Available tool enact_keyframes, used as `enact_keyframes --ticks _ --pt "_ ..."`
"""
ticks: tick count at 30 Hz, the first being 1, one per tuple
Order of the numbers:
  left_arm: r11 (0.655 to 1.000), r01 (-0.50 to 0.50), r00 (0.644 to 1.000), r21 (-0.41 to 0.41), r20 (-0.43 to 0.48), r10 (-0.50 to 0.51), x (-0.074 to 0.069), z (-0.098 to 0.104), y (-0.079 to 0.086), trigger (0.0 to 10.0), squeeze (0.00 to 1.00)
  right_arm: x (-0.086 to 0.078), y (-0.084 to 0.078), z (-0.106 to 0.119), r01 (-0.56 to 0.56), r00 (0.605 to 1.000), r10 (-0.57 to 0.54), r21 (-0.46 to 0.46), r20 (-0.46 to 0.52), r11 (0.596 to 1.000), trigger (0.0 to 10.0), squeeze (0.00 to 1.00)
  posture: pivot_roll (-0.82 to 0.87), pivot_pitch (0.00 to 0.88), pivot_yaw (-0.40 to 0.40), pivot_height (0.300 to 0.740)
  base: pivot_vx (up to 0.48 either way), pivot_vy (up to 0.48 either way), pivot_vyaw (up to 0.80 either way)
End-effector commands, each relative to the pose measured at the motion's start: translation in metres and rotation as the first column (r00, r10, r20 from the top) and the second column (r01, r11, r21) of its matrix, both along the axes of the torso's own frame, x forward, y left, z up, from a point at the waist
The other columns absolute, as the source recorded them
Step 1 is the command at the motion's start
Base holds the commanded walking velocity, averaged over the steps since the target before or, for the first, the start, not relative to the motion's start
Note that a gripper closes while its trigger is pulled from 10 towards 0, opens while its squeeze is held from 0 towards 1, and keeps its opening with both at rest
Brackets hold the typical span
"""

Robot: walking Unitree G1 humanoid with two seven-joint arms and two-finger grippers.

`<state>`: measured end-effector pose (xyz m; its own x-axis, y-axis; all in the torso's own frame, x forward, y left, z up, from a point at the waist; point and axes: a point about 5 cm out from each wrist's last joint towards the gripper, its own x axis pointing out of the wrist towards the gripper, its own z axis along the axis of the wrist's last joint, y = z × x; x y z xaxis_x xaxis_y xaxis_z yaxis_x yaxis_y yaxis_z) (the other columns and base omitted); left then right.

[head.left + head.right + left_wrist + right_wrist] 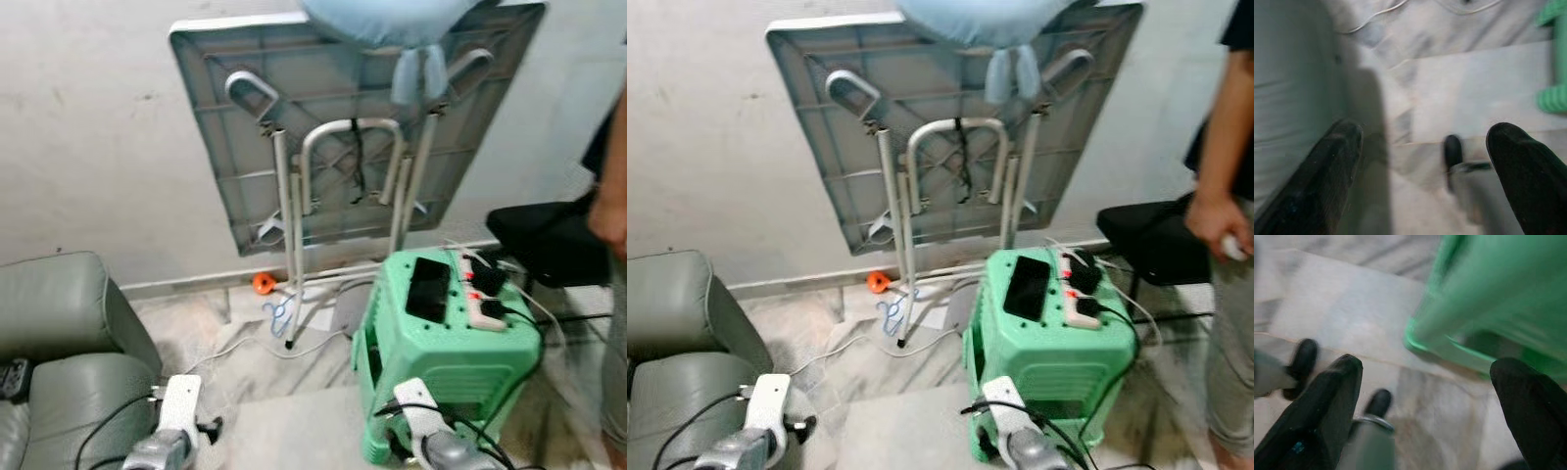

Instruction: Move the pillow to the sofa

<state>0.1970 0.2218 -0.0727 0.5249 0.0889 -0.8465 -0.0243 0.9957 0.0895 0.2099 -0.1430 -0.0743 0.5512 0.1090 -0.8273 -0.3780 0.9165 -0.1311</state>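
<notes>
Soft, even indoor light fills the head views, leaving the pale wall (88, 137) bright with no glare and only faint shadows behind the folded table (353, 127) leaning on it. Those views are mildly smeared, most at the right edge where the person's arm (1220, 186) loses its outline. Both wrist views are dimmer and heavily blurred: the black fingers (1327, 181) are out-of-focus dark shapes, the sofa's side (1288, 88) throws a grey shadow on the floor (1469, 88), and the green stool (1498, 298) is streaked.
</notes>
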Motion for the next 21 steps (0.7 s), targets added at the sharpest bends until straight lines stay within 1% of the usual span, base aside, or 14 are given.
enact_keyframes --ticks 1,2,4,8,12,17,19,21 --pt "1.0 0.012 1.0 0.02 -0.001 -0.012 0.002 0.001 -0.001 10.0 0.0 0.001 -0.005 0.0 -0.003 1.0 0.003 -0.013 0.005 1.0 10.0 0.0 0.01 0.0 0.055 0.74 0.0 0.0 0.74" --pt "1.0 0.012 1.0 0.024 -0.003 -0.011 0.001 0.0 -0.001 10.0 0.0 0.001 -0.005 0.0 -0.003 1.0 0.003 -0.013 0.005 1.0 10.0 0.0 0.01 0.0 0.055 0.74 0.0 0.0 0.74" --pt "0.999 0.013 1.0 0.043 -0.026 -0.012 -0.004 -0.002 0.004 10.0 0.0 0.001 -0.005 0.001 -0.006 1.0 0.006 -0.016 0.004 1.0 10.0 0.0 0.02 0.0 0.053 0.74 0.0 0.0 0.78" --pt "0.999 0.01 0.999 0.048 -0.042 -0.008 -0.008 -0.003 0.006 10.0 0.0 0.001 -0.005 0.0 -0.007 1.0 0.007 -0.016 0.003 1.0 10.0 0.0 0.02 0.0 0.052 0.74 0.0 0.0 0.78" --pt "0.999 -0.006 0.997 0.048 -0.071 0.009 -0.016 -0.006 0.01 10.0 0.0 0.001 -0.005 0.0 -0.01 1.0 0.01 -0.017 0.003 1.0 10.0 0.0 0.02 0.0 0.051 0.74 0.0 0.0 0.78" --pt "0.999 -0.011 0.996 0.049 -0.089 0.015 -0.021 -0.008 0.014 10.0 0.0 0.0 -0.006 0.0 -0.002 1.0 0.002 -0.026 0.0 1.0 10.0 0.0 0.03 0.0 0.05 0.74 0.0 0.0 0.0" --pt "0.999 -0.011 0.996 0.047 -0.092 0.016 -0.023 -0.008 0.014 10.0 0.0 -0.001 -0.006 0.0 0.024 1.0 -0.024 -0.021 -0.007 0.999 10.0 0.0 0.03 0.0 0.05 0.74 0.0 0.0 0.0" --pt "0.999 -0.013 0.995 0.045 -0.094 0.017 -0.024 -0.009 0.014 10.0 0.0 0.0 -0.007 0.0 0.015 1.0 -0.015 -0.033 -0.003 0.999 10.0 0.0 0.03 0.0 0.049 0.74 0.0 0.0 0.0"
